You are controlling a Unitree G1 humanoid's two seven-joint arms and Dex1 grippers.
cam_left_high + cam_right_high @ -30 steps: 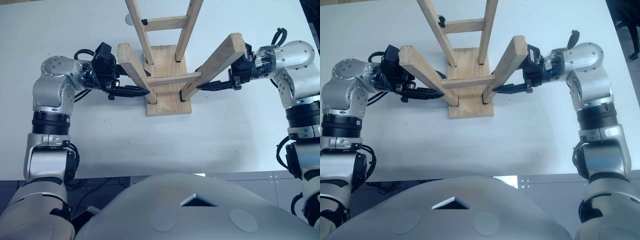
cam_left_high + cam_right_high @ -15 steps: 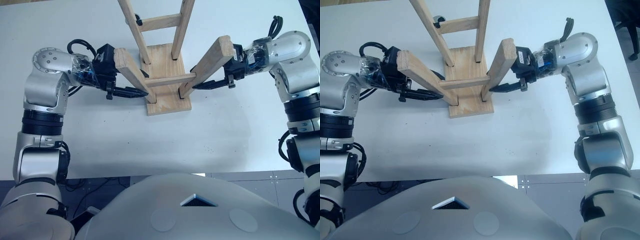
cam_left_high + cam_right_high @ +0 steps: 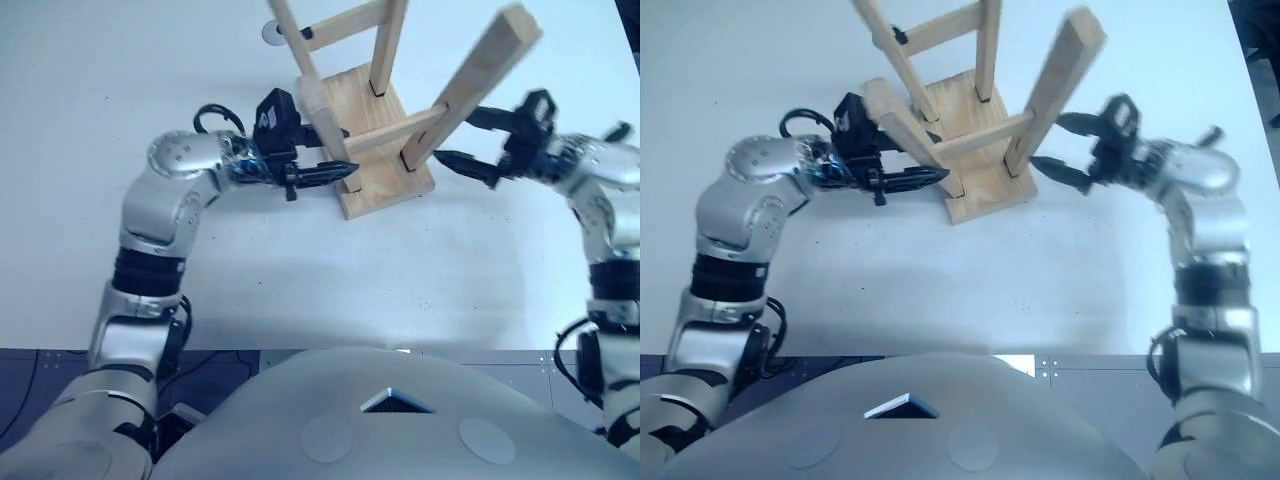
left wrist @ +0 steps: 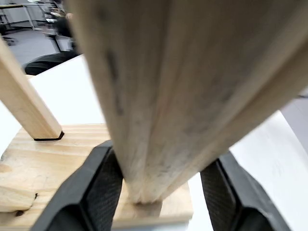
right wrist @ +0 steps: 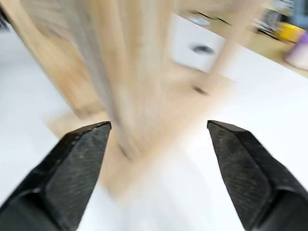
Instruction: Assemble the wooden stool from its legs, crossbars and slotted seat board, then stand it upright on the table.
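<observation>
The wooden stool lies upside down with its seat board (image 3: 378, 192) flat on the white table and its legs pointing up, joined by crossbars (image 3: 400, 130). My left gripper (image 3: 335, 172) is shut on the near left leg (image 4: 144, 96) just above the board, one black finger (image 4: 91, 192) on each side of it. To the right of the near right leg (image 3: 480, 70), my right gripper (image 3: 462, 140) stands open and a little apart from the wood. In the right wrist view its spread fingers (image 5: 82, 163) frame that leg (image 5: 120, 72) from a short distance.
A small round grey disc (image 3: 272, 32) lies on the table behind the stool. The table's front edge (image 3: 400, 348) runs close in front of me. Bare white tabletop (image 3: 300, 260) lies between the stool and that edge.
The stool has turned and shifted to the right with my left gripper still on its leg. My right gripper has come off the near right leg and opened.
</observation>
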